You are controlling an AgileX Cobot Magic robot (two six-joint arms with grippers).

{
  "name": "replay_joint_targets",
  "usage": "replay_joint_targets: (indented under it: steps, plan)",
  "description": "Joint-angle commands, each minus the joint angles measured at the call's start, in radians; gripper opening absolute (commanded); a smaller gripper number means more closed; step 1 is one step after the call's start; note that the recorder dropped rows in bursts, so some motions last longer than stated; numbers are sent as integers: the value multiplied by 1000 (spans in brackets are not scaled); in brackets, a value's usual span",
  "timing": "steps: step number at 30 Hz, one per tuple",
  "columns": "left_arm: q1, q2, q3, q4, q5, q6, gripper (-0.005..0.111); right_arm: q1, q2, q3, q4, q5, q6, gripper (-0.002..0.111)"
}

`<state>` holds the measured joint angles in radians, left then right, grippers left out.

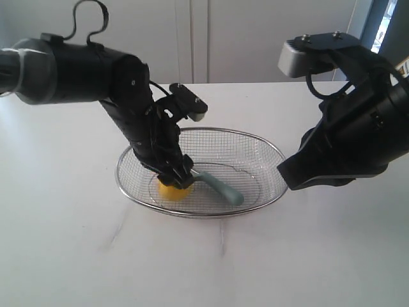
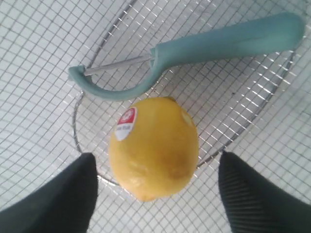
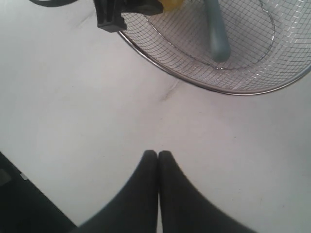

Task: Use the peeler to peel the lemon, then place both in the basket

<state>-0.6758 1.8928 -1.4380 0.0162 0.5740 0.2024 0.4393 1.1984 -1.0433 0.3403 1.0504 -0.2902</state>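
The yellow lemon (image 2: 154,147) with its red-and-white sticker lies on the mesh floor of the wire basket (image 1: 271,150), at its left end (image 1: 172,190). The teal peeler (image 2: 204,48) lies beside it in the basket, its handle (image 1: 223,188) pointing right. My left gripper (image 2: 158,170) hangs just above the lemon, open, its fingers (image 2: 68,194) wide on either side and not touching the fruit. My right gripper (image 3: 158,154) is shut on nothing, held over the bare table to the right of the basket (image 3: 233,90).
The basket stands in the middle of a white table (image 1: 77,256). The right arm's bulky body (image 1: 358,141) hangs close to the basket's right rim. A white wall or cupboard front runs behind the table.
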Motion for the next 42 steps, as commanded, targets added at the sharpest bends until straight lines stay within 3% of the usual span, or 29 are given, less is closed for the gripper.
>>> replay_joint_targets:
  steps: [1, 4, 5, 10, 42]
  plan:
    - [-5, -114, -58, -7, 192, -48, 43, 1, -9, 5, 8, -7, 0, 0]
    - [-5, -217, -68, -7, 323, -48, 2, 1, -9, 5, 8, -7, 0, 0]
    - [-5, -237, -68, -7, 352, -48, 0, 1, -9, 5, 8, -7, 0, 0]
    - [-5, -356, -68, -9, 481, -104, 0, 1, -9, 5, 8, -7, 0, 0]
    - [-5, -369, -68, -7, 462, -98, 0, 1, -9, 5, 8, -7, 0, 0]
